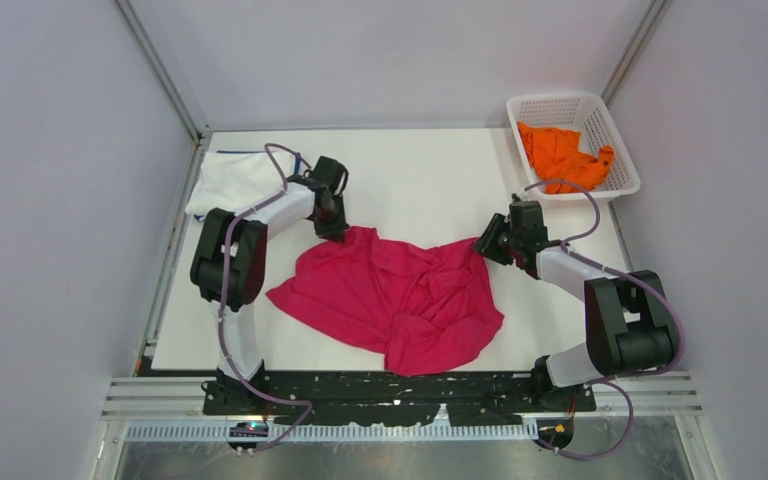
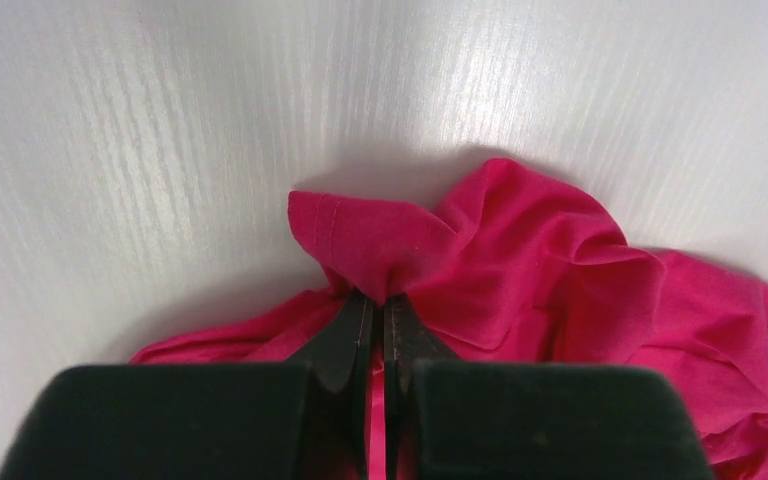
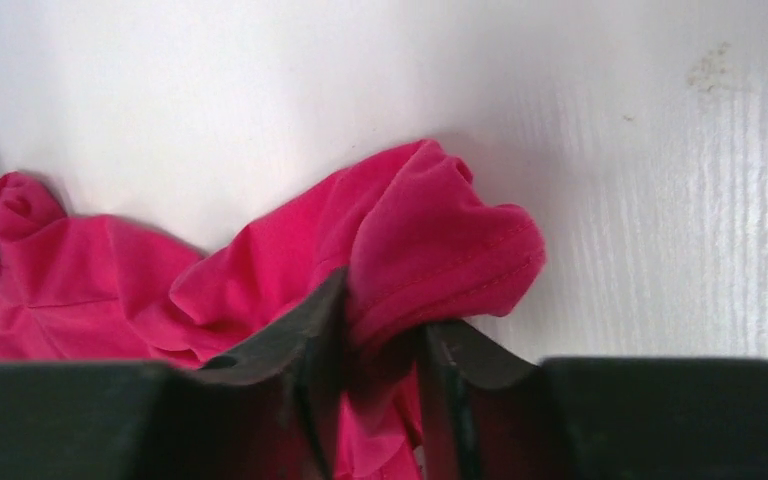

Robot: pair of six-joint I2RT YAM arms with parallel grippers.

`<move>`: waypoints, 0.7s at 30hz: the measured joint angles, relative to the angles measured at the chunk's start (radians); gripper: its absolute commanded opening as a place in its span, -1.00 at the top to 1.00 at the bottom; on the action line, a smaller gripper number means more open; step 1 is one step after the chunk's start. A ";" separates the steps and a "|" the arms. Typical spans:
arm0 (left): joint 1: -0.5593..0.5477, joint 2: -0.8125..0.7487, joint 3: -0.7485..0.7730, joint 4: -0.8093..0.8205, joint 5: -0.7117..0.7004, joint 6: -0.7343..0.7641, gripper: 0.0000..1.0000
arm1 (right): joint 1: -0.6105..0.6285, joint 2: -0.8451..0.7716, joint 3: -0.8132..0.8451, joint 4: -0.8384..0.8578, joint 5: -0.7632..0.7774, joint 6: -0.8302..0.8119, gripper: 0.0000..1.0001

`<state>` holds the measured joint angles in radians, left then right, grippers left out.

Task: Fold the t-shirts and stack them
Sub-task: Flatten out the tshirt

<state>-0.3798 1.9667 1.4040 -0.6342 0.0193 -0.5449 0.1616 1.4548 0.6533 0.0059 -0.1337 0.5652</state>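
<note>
The pink shirt (image 1: 390, 295) lies crumpled in the middle of the desk (image 1: 410, 170), spread wider toward the left and bunched in folds at its near right.

The left arm rises from its base at the near edge, with its elbow held high at the left. Its forearm slants right and away, and the wrist bends down onto the shirt's far left corner. There the left tool (image 2: 378, 300) has its jaws pressed almost together, pinching a small peak of hemmed pink cloth lifted off the desk.

The right arm bends outward to the right, and its forearm reaches left and away to the shirt's far right corner. The right tool (image 3: 385, 300) has a thicker, rounded bunch of hemmed cloth between jaws that stand a little apart, still closing on it from both sides.

A white shirt (image 1: 232, 178) lies at the far left of the desk, behind the left arm. An orange shirt (image 1: 560, 155) sits heaped in the basket (image 1: 615, 130) at the far right corner.
</note>
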 measured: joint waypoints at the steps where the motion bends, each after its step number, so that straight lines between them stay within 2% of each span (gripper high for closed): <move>1: 0.000 -0.004 -0.004 0.006 -0.011 0.004 1.00 | 0.000 -0.002 0.000 0.002 -0.005 -0.006 0.62; 2: -0.002 -0.015 -0.016 0.016 -0.023 0.008 1.00 | 0.000 -0.004 0.000 0.002 -0.008 -0.014 0.78; 4: -0.005 -0.072 -0.076 0.050 -0.053 0.021 1.00 | 0.000 -0.016 0.000 -0.001 -0.010 -0.029 0.88; 9: -0.010 -0.355 -0.227 0.106 -0.107 0.051 1.00 | 0.000 -0.149 -0.001 -0.029 -0.010 -0.075 0.89; 17: -0.047 -0.874 -0.357 0.196 -0.158 0.087 1.00 | 0.002 -0.595 0.010 -0.108 -0.022 -0.169 0.89; 21: -0.068 -1.078 -0.380 0.199 -0.166 0.099 1.00 | 0.002 -0.783 0.095 -0.195 -0.018 -0.201 0.89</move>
<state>-0.4477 0.8883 1.0237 -0.4355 -0.1463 -0.4461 0.1638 0.6716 0.7486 -0.1894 -0.1520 0.3641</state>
